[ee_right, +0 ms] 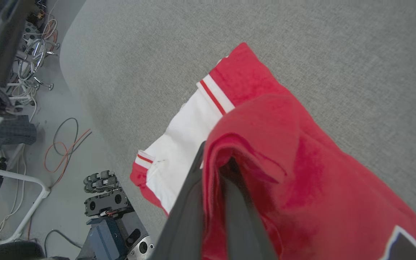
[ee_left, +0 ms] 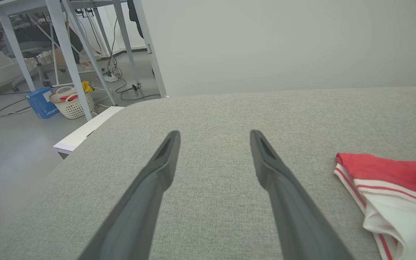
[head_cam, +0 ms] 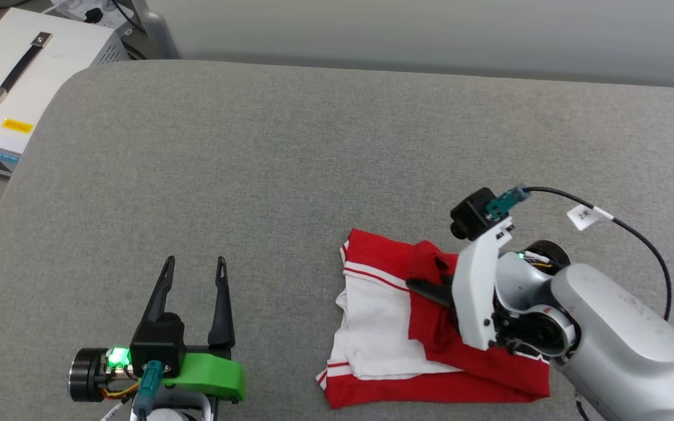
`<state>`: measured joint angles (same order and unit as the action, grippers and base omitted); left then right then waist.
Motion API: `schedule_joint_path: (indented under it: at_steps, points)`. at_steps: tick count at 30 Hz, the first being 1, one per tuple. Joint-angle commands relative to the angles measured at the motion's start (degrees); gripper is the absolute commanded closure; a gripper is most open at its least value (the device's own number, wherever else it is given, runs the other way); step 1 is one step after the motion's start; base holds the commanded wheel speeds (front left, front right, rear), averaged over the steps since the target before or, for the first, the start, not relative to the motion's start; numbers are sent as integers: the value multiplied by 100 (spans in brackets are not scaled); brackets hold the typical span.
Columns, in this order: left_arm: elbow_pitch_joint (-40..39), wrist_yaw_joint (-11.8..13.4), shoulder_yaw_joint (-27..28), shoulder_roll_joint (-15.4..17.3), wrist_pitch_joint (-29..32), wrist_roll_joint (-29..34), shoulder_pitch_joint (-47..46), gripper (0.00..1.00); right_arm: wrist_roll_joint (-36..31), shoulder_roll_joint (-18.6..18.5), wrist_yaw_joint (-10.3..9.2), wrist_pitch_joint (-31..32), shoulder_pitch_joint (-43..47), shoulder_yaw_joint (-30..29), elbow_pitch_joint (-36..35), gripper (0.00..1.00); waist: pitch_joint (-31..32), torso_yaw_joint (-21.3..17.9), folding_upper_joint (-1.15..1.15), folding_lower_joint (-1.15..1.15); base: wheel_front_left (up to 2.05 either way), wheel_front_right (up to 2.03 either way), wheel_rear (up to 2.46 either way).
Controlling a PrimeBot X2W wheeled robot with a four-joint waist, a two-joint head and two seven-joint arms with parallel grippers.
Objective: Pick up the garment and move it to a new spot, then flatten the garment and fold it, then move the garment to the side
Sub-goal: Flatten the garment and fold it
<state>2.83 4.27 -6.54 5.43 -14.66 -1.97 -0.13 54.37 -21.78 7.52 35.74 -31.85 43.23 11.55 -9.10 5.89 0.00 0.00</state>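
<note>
Tightly, right gripper (head_cam: 422, 278) pinches garment (head_cam: 381, 318) (left gripper (head_cam: 193, 266) apart).

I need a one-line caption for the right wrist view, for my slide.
Right gripper shut on a fold of the red-and-white garment, over the grey cushioned surface.

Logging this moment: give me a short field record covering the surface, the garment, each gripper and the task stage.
surface: grey padded surface
garment: red and white garment, folded over itself, lying at the robot's near right
left gripper: left gripper open, over bare surface, left of the garment and apart from it
right gripper: right gripper shut on a red fold of the garment
stage: garment gripped, most of it resting on the surface
other: white box with a black handle, beyond the far left corner
</note>
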Motion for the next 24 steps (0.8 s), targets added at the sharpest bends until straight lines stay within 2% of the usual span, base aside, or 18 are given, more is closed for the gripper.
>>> schedule_joint_path:
  at_steps: [1,9,14,15,16,17,24]
  points:
    - [10,-22,2,-37,-34,40,-126,0,-100,95,-3,-99,-196,145,139,100,-80,21,0,0,0,0,0]
    - [76,-22,-41,-99,-34,41,-243,0,-247,454,-3,-392,-395,917,1357,100,-168,86,0,0,0,0,0]
    - [111,-4,-34,-126,-34,34,-221,0,-153,483,-3,-745,-440,1180,1675,100,-121,73,0,0,0,0,0]
    - [125,-7,-31,-129,-34,33,-206,0,-99,465,-3,-870,-455,1173,1674,86,-90,71,0,0,0,0,0]
    - [135,-10,-27,-130,-34,36,-193,0,-72,439,-3,-981,-467,1164,1656,62,-60,65,0,0,0,0,0]
    - [144,-8,-14,-130,-34,40,-175,0,-65,399,-3,-1141,-482,1159,1608,2,-22,48,0,0,0,0,0]
    - [116,-1,36,-122,-34,72,-42,0,-46,-60,-3,-2213,-375,886,944,0,225,-104,0,0,0,0,0]
